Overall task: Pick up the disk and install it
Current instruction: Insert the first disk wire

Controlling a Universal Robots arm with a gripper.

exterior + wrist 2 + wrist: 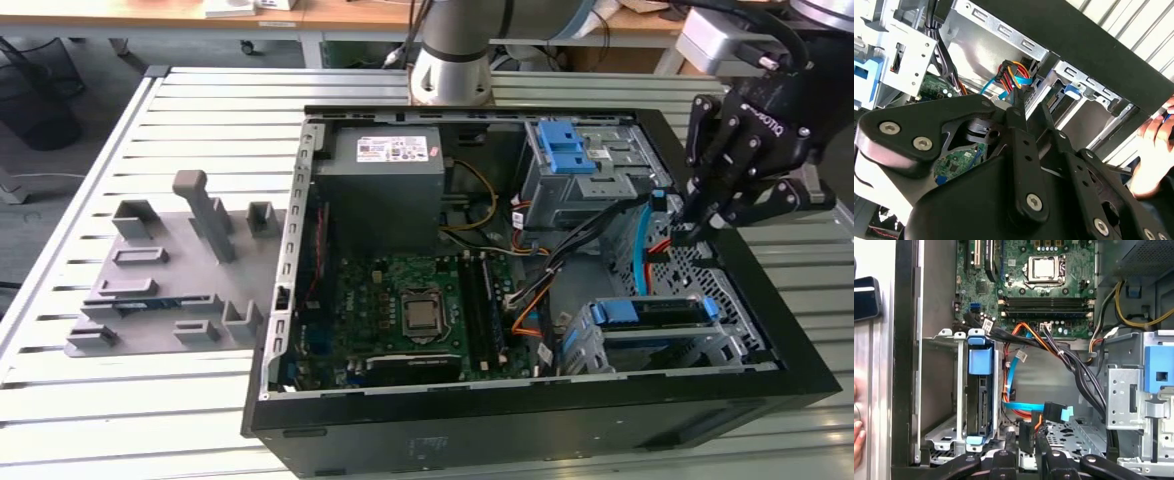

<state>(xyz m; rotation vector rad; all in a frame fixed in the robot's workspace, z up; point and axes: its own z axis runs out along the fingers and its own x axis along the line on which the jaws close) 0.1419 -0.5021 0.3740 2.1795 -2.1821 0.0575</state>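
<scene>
Exterior view: gripper (697, 228) (fingers part open, holding nothing) hovers at the case's (534, 425) three o'clock; disk (650, 312) sits caged, seemingly installed.

Matt grey sheet-metal drive cage (944, 390), glossy blue plastic bracket on disk (979, 390).

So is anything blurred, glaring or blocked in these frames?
Exterior view: even daylight, sharp, mild glare on the slatted table. Second wrist view: the gripper linkage looms dark across the foreground, with a blurred hand at the edge. First wrist view: well lit, the disk sharp.
</scene>
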